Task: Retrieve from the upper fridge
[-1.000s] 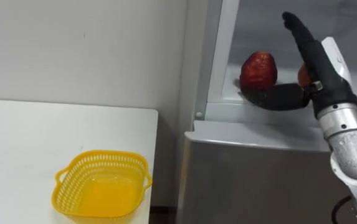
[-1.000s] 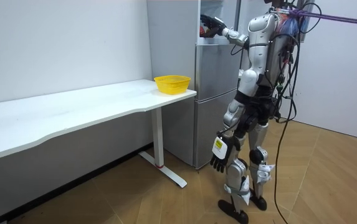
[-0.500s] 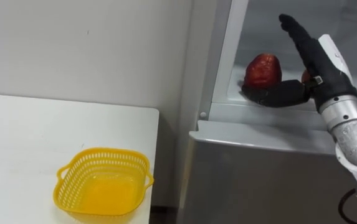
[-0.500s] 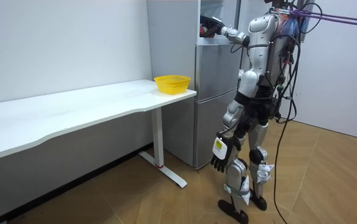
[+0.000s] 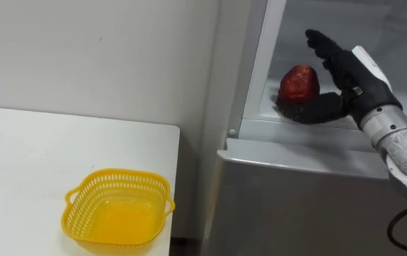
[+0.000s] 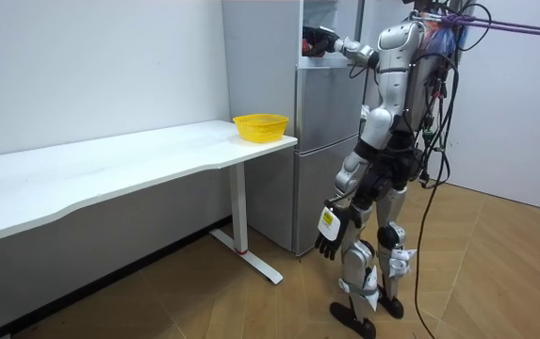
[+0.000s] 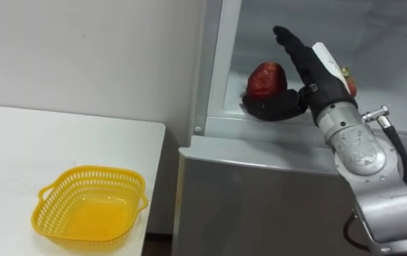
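Reaching for fruit at the shelf's front edge.
Right hand is hovering wide open beside it; wrap fingers well behind before pulling.

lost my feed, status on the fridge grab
Right robot hand open, cupped about red fruit in upper fridge, not gripped. Left robot hand idle at thigh. Nothing in the way.

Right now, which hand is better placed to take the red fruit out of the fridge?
The right. The right hand is inside the upper fridge, open, fingers beside the red fruit and thumb at its front. The left hand hangs low beside the thigh, far from the fruit.
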You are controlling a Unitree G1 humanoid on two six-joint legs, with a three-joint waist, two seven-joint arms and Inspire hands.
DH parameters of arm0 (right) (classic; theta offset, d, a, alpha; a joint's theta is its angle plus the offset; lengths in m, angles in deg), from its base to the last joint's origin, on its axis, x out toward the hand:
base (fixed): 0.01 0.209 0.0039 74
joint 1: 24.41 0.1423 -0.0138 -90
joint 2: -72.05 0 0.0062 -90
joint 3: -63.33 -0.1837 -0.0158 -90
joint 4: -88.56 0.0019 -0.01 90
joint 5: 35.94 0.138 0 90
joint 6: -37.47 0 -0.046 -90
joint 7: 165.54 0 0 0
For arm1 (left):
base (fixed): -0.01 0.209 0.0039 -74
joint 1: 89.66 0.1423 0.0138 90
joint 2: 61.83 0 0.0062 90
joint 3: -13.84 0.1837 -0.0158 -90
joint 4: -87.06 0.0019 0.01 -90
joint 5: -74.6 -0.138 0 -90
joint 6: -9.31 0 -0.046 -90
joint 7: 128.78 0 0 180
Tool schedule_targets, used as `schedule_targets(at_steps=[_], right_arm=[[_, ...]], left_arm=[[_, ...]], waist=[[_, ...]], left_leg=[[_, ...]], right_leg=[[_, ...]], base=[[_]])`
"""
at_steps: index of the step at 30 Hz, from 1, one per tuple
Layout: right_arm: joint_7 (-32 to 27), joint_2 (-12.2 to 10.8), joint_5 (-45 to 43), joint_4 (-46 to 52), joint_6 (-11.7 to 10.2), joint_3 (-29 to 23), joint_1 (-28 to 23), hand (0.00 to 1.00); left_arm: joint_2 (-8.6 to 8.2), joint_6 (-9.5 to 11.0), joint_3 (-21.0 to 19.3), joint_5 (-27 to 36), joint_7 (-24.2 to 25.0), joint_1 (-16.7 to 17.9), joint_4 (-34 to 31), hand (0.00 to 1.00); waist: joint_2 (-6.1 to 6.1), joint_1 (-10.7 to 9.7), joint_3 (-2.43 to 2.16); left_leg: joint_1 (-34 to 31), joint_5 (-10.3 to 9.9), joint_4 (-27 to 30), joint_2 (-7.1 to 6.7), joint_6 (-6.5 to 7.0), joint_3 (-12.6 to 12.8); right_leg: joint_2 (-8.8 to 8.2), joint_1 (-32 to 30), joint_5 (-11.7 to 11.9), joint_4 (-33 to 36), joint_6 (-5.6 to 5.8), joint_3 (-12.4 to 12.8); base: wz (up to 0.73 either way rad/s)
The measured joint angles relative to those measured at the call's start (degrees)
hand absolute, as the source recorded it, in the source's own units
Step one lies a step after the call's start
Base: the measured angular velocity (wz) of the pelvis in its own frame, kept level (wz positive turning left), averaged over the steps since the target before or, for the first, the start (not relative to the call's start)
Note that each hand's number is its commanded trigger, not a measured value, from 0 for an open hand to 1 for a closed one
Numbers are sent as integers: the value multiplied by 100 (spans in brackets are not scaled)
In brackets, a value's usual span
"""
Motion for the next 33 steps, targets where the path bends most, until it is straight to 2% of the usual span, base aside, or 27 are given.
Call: schedule_targets(at_steps=[3,4,5,6,7,10,18,24,33], right_arm=[[202,59,207,-344,105,9,208,0],[263,75,264,-387,125,9,231,13],[291,78,286,-388,128,10,237,45],[367,78,318,-389,129,11,256,84],[423,87,345,-389,129,12,264,100],[475,91,350,-388,129,11,264,100],[541,100,361,-410,171,23,329,100],[608,105,353,-429,192,100,332,100],[675,110,121,-437,211,125,345,100]], left_arm=[[0,-38,-1,0,-15,6,-29,0],[-2,-69,-1,1,-14,21,-74,0],[-3,-82,0,1,-13,23,-86,0],[-6,-98,0,1,-6,25,-112,0],[-9,-113,-1,1,1,23,-142,0],[-7,-121,-2,1,-8,14,-183,0],[-13,-132,2,4,7,16,-181,0],[-12,-133,1,4,28,18,-179,0],[-17,-191,0,3,19,-39,-180,0]], waist=[[28,21,20],[40,29,28],[53,35,37],[58,49,41],[79,94,53],[111,122,57],[71,163,34],[32,177,58],[24,255,60]], left_leg=[[19,-1,-24,11,-1,5],[25,-1,-28,15,-2,5],[31,1,-32,16,-4,8],[48,2,-40,22,-6,27],[66,2,-50,32,-7,62],[74,9,-82,30,-15,76],[89,23,-120,20,-30,83],[143,22,-134,23,-28,75],[158,21,-134,23,-29,59]], right_leg=[[-3,3,5,2,-7,10],[1,4,6,3,-9,14],[2,6,7,3,-10,19],[6,9,9,5,-14,38],[13,9,13,5,-21,75],[16,10,15,5,-24,91],[49,13,16,3,-25,110],[49,73,15,-9,-24,109],[42,84,15,-11,-24,106]], base=[[-1],[0],[-5],[-11],[-13],[-4],[-1],[0],[0]])
